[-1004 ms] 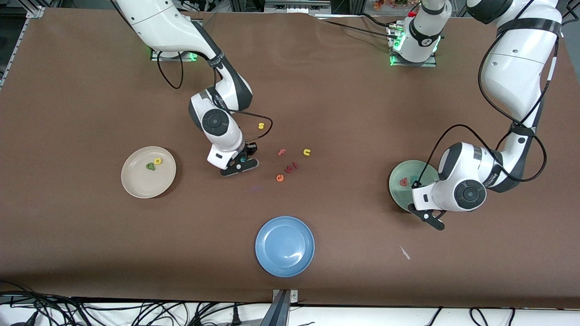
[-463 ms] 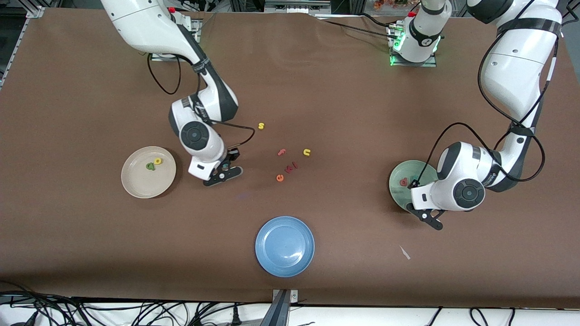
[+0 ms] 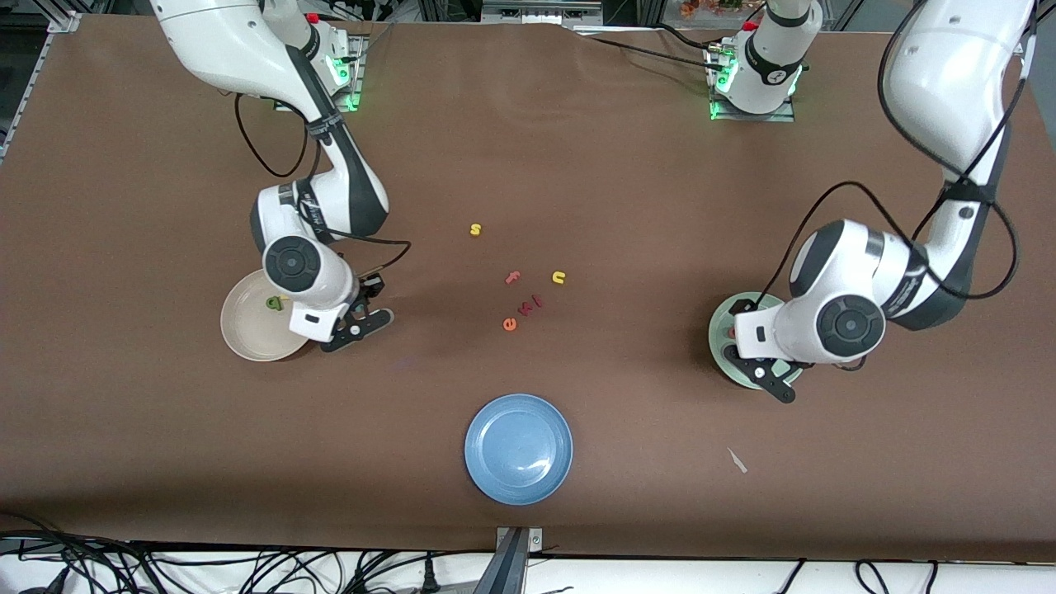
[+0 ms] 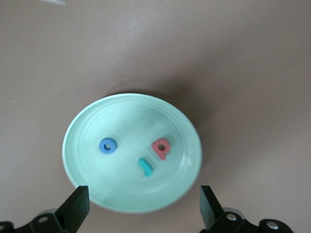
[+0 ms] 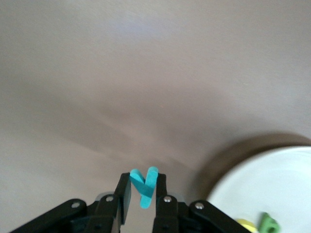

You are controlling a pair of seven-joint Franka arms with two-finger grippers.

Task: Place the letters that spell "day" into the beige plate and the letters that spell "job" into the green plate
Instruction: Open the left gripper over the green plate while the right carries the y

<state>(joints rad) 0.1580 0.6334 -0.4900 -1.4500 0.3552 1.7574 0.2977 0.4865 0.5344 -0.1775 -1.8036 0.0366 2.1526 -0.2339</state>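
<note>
- The right gripper (image 5: 143, 194) is clamped on the teal y (image 5: 144, 187), over the table just beside the beige plate (image 3: 247, 338) — which holds the green d and yellow a (image 3: 273, 304).
- The left gripper (image 4: 143, 208), jaws wide apart, hovers over the green plate (image 4: 87, 126) holding the blue o (image 4: 108, 145), teal j (image 4: 145, 166) and red b (image 4: 161, 148).

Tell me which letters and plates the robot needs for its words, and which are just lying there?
Needed:
- beige plate with green d and yellow a
- teal y, pinched in the right gripper beside that plate
- green plate holding blue o, teal j, red b, under the open left gripper

Lying about:
- blue plate
- yellow s
- yellow u
- pink f
- orange e
</note>
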